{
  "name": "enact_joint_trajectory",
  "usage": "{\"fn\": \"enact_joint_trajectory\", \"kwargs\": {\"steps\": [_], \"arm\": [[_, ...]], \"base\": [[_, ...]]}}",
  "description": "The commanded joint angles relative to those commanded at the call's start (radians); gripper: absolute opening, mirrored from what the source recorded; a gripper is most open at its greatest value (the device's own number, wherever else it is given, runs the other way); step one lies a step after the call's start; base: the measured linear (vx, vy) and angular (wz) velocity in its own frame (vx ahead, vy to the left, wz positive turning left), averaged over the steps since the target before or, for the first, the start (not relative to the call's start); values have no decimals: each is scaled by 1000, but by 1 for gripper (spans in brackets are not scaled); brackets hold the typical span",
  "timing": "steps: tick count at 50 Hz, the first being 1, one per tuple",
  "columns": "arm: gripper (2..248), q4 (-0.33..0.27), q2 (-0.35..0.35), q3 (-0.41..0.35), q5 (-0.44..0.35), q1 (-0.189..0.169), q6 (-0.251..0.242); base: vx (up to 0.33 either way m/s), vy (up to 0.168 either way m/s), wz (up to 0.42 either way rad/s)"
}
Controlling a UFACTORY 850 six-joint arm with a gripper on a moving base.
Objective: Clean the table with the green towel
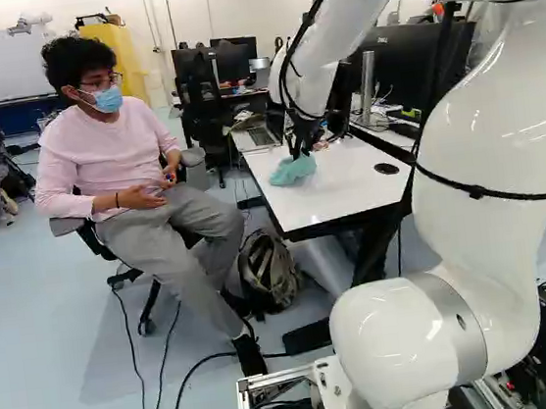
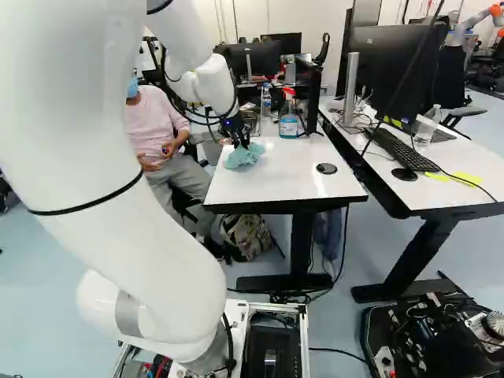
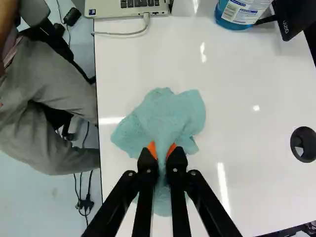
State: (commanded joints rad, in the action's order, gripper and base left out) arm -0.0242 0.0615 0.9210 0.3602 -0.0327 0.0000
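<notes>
Gripper [image 2: 241,142]: nearly closed, with a bunched fold of the green towel [image 2: 243,156] pinched between its two fingers. Towel location: on the white table [image 2: 282,187], at nine o'clock on the tabletop as the right base view presents it, the dark round cable hole [image 2: 326,168] lying at about three.

Differences between views: the orange pads [image 3: 152,149] are visible only in the wrist view, one on each side of the fold. That view alone also shows the towel's tail passing back beneath the fingers. The right base view shows the spray bottle [image 2: 289,124] with its red trigger; the wrist view takes in only its lower body, at one o'clock from the gripper. The black keyboard [image 2: 403,150] on the neighbouring table [image 2: 465,197] appears in the right base view only. The yellow cabinet [image 1: 122,54] appears in the left base view only. The wrist view gives a white cable [image 3: 123,33] plugged into the laptop [image 3: 111,9], between eleven and twelve.

Orientation, taking twelve as straight ahead of the gripper: the towel's long axis runs roughly twelve to six, through the grip. Its broad part fans out ahead, one corner pointing to one o'clock and another between nine and ten. The narrower tail points to six.
</notes>
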Motion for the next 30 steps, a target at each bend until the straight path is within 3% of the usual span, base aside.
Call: {"fn": "enact_joint_trajectory", "kwargs": {"steps": [18,30], "arm": [[37,0,-132,-85,13,17,0],[37,0,-172,-91,32,18,0]], "base": [[0,0,0],[0,0,0]]}}
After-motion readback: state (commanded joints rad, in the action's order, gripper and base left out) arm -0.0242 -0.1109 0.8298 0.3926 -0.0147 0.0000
